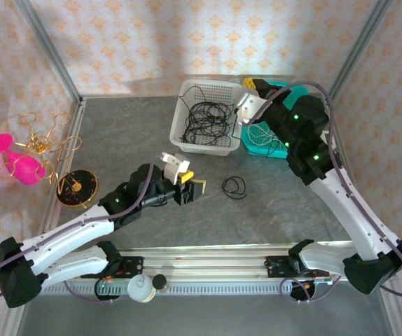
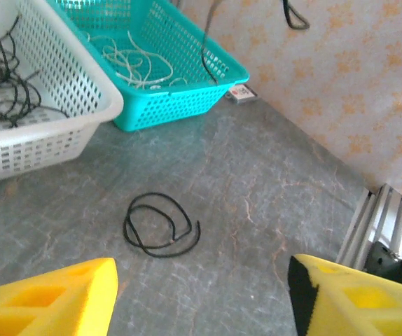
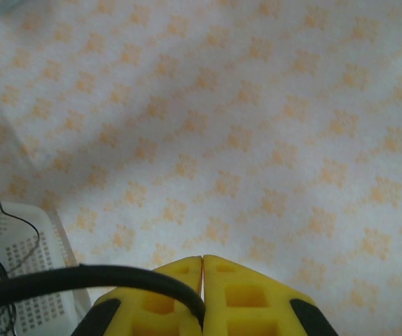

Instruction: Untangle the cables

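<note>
Left gripper: gapes empty near black cable loop mid-table, likely light and limp; best pinched on outer arc. Right gripper: clamps another black cable.

The top camera looks down from high behind the arm bases at 6 o'clock, with the white basket and teal basket toward 12 o'clock. The left wrist camera sits low over the table, facing those baskets at 10 to 12 o'clock, and shares the black cable loop with the top view. The right wrist camera tilts up at the patterned wall, with probably the same white basket at 8 o'clock.
</note>
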